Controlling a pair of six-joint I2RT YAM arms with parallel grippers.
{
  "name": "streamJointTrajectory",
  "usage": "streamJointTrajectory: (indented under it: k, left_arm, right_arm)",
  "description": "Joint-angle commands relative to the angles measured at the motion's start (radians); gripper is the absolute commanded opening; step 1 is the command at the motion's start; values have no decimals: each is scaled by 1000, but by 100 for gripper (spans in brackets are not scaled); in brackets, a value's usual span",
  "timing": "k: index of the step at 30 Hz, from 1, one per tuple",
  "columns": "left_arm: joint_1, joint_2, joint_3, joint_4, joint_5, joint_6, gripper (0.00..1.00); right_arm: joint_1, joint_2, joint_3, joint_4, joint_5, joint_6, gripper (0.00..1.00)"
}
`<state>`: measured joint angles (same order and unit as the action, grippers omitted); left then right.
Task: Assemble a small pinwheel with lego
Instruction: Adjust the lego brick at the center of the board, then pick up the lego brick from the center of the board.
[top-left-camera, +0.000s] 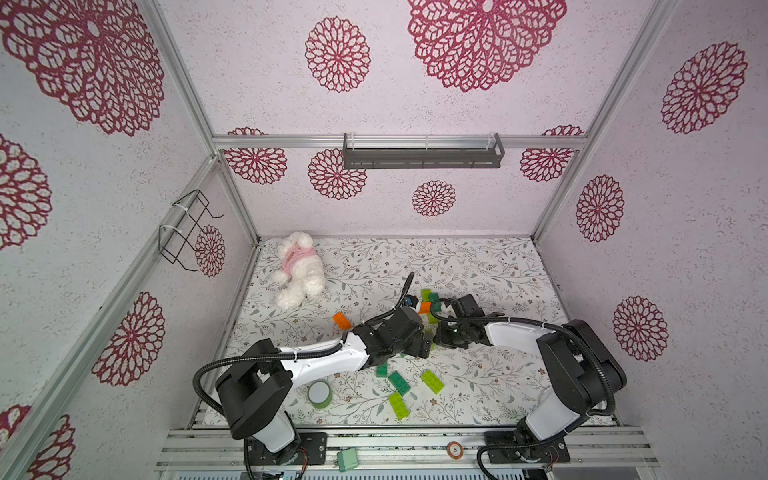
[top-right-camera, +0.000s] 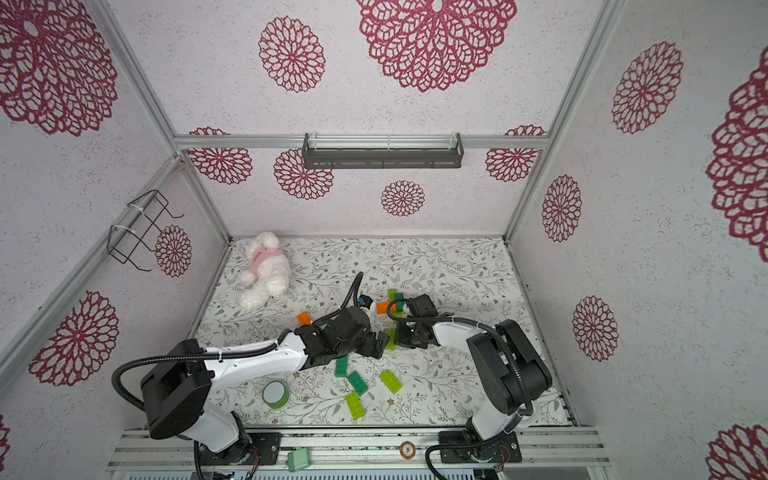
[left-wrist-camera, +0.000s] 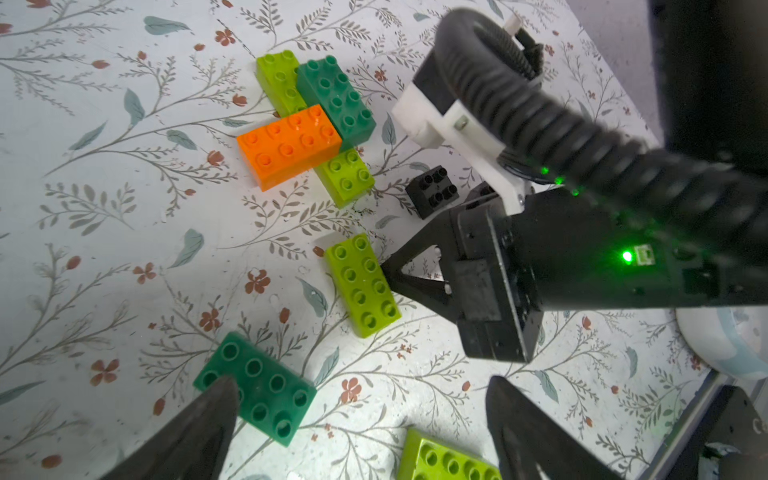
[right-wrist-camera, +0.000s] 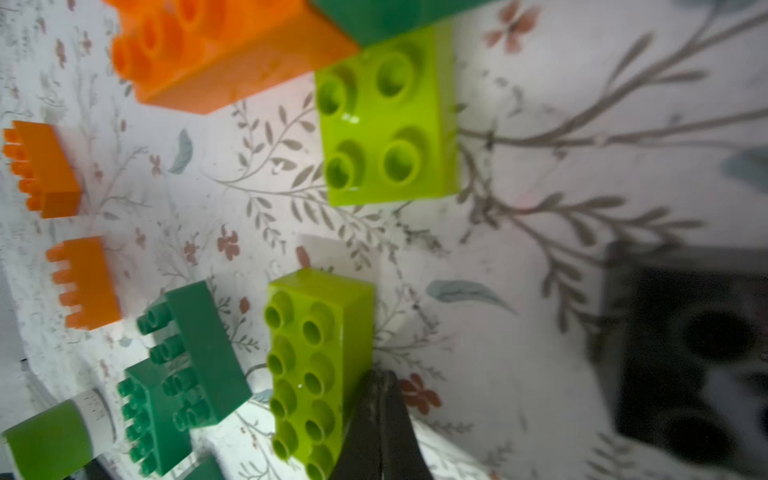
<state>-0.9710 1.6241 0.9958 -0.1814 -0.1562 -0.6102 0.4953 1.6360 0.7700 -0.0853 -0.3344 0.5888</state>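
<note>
Lego stack (top-left-camera: 424, 307) part-hidden, black brick (right-wrist-camera: 685, 353) blurred

left arm (top-left-camera: 328, 359), right arm (top-left-camera: 513, 334): white moulded link shells dotted with small screws, black boxy joint housings. Black corrugated conduit (left-wrist-camera: 519, 95) along each, white zip tie (top-left-camera: 296, 355) cinching it. Black base plate (top-left-camera: 311, 446), screws at corners. right end effector (left-wrist-camera: 386, 270): black, triangular open-frame fingers (left-wrist-camera: 424, 291) on block body; white bracket (left-wrist-camera: 457, 124) with screw behind; green LEDs (left-wrist-camera: 627, 256) lit.

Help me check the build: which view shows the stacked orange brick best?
Left wrist: the orange brick is whole and sharp. Right wrist crops it; in both top views it is tiny.
</note>
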Motion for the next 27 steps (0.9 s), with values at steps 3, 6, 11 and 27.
streamJointTrajectory:
  k: [3, 6, 11, 27]
  left_arm:
    - [-24, 60, 44, -71, -58, 8, 91]
    - [-52, 109, 95, -112, -90, 9, 88]
    - [-67, 198, 169, -158, -129, -38, 83]
    - [-55, 329, 306, -261, -130, -96, 60]
  right_arm:
    - [1, -42, -17, 65, -34, 79, 1]
    - [-37, -103, -39, 33, 26, 88, 4]
    - [-111, -196, -30, -56, 63, 37, 16]
    - [-164, -272, -30, -100, 31, -20, 50]
